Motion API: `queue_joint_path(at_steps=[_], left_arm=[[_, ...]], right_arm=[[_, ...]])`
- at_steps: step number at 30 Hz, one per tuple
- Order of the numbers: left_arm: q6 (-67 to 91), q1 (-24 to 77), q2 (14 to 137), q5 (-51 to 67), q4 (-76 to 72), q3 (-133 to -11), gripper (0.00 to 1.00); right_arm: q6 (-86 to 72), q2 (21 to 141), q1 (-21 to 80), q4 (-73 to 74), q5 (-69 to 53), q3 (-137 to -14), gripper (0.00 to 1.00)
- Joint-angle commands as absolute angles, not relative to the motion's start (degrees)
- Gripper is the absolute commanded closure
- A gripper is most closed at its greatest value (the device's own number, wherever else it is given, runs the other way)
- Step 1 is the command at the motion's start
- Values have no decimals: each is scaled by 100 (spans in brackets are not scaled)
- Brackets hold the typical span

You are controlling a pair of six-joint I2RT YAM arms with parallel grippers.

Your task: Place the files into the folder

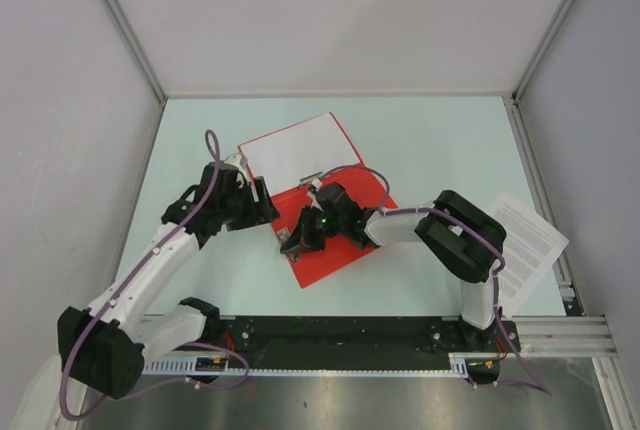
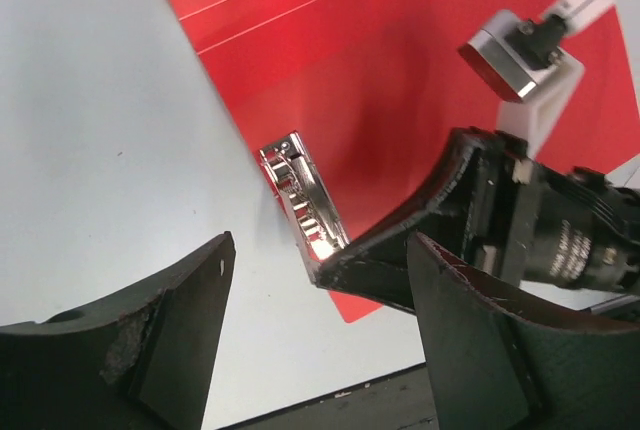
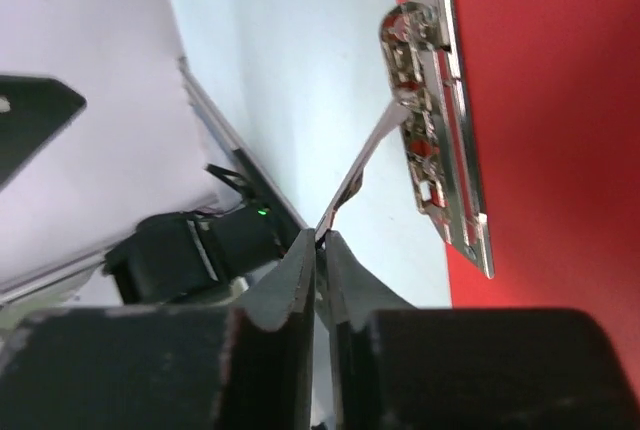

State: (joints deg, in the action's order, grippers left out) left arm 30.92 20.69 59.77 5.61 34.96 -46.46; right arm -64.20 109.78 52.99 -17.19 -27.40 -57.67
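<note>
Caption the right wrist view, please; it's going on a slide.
Right gripper pinches the raised lever of the metal clip on the red folder.

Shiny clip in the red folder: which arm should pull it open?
Right. The right claw is shut on the thin lever of the clip. The left claw hangs open by the edge of the folder, holding nothing.

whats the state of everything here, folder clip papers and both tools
folder: open, flat on table
white sheet: lying on folder's far half
clip lever: raised, pinched by right tool
printed files: loose at table's right edge, outside folder
left tool: open, empty
right tool: shut on clip lever
</note>
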Motion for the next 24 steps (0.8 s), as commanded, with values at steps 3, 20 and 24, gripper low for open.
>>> queue_joint_path(at_steps=[3,20,24], left_arm=[[2962,1952,5292,369,3884,-5044,22],[2769,1890,4693,1326,3824,-4940,17],[2690,1907,4833,2055,3454,-4816,12]], right_arm=[[-7795,11355,5300,-4225,-2655,-5783,65],[-6319,12701,4527,-4491,-3302,-8051,19],[-4914,11666,4053,-1750,-3114,-7884,18]])
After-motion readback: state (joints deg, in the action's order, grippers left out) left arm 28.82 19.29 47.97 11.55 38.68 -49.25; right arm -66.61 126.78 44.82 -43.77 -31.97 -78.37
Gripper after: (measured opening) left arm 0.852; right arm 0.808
